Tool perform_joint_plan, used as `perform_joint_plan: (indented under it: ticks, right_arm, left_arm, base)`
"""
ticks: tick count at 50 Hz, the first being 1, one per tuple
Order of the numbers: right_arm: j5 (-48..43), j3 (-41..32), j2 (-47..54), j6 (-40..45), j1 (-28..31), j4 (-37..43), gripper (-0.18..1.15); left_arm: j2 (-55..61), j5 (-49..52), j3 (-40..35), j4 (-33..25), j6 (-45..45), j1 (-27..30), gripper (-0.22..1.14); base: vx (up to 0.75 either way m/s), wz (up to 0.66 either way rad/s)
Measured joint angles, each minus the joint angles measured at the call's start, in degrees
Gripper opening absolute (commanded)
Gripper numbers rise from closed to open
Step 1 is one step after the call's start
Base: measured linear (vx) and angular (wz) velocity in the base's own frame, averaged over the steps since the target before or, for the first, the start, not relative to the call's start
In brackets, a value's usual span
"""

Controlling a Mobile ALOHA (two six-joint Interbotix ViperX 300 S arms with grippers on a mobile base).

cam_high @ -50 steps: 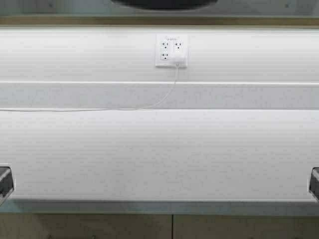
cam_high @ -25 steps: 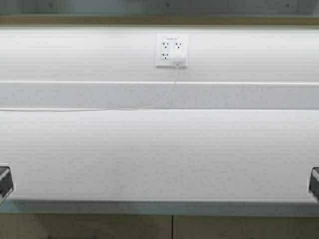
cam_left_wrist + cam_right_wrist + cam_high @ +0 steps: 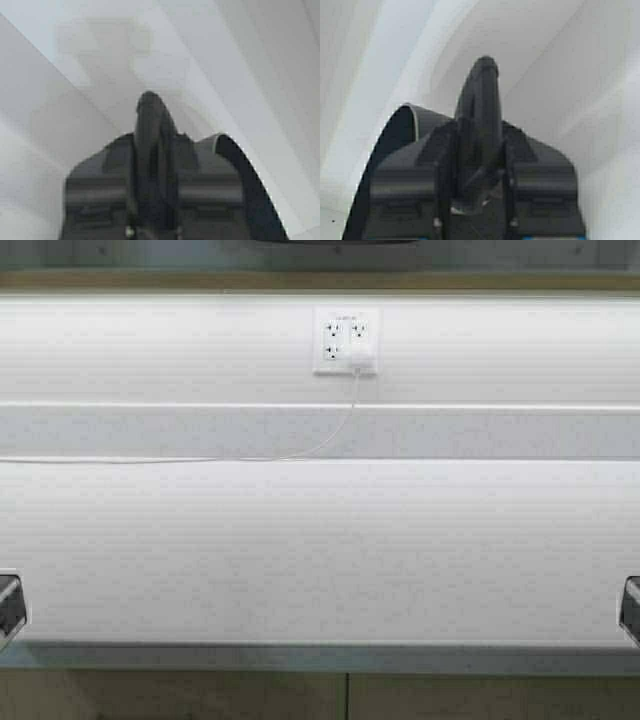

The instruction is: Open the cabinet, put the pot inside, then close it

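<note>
The high view looked down on a bare white worktop point(image 3: 320, 550) running the full width of the scene, backed by a white wall carrying a socket plate point(image 3: 345, 341) with a white plug and a thin cable point(image 3: 300, 454) trailing away along the back of the worktop to the robot's left of the socket. Above the socket, at the very top of the view, ran the tan lower edge of the cabinet point(image 3: 320, 281), with only a dark sliver of the pot point(image 3: 335, 242) showing above that edge, almost straight over the socket; whether the pot sat on the cabinet's floor or was held just above it could not be told. Both arms were raised out of the high view. The left pincer point(image 3: 150, 107) showed in its wrist view with its two dark fingers pressed together and a curved black band, seemingly a pot handle, beside them; the right pincer point(image 3: 485, 75) mirrored it, fingers closed with a like black curve beside its housing. It appeared each pincer was clamped on a pot handle, though the contact itself was hidden. The step in hand was judged to be placing the pot inside the cabinet. The next move would call for settling the pot fully on the shelf, opening both pincers evenly, drawing them back clear of the handles, then swinging the doors shut.
</note>
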Motion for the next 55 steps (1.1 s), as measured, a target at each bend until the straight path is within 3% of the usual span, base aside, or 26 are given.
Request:
perform_joint_plan:
  ticks: [42, 46, 55]
  right_arm:
    - [-0.4, -5.0, 7.6, 0.0, -1.3, 1.1, 0.1]
    - [-0.7, -5.1, 7.9, 0.0, -1.4, 2.0, 0.24]
    - [-3.8, -5.1, 8.7, -1.1, -1.5, 2.4, 0.92]
  left_arm:
    - [7.4, 0.7, -4.9, -1.8, 0.1, 2.8, 0.04]
    - [7.5, 0.1, -4.9, -2.8, 0.2, 2.8, 0.13]
    - [7.6, -4.5, -3.8, -4.1, 1.1, 2.8, 0.63]
  base:
    - [0.01, 0.01]
    - [0.01, 0.01]
    - [0.0, 0.0]
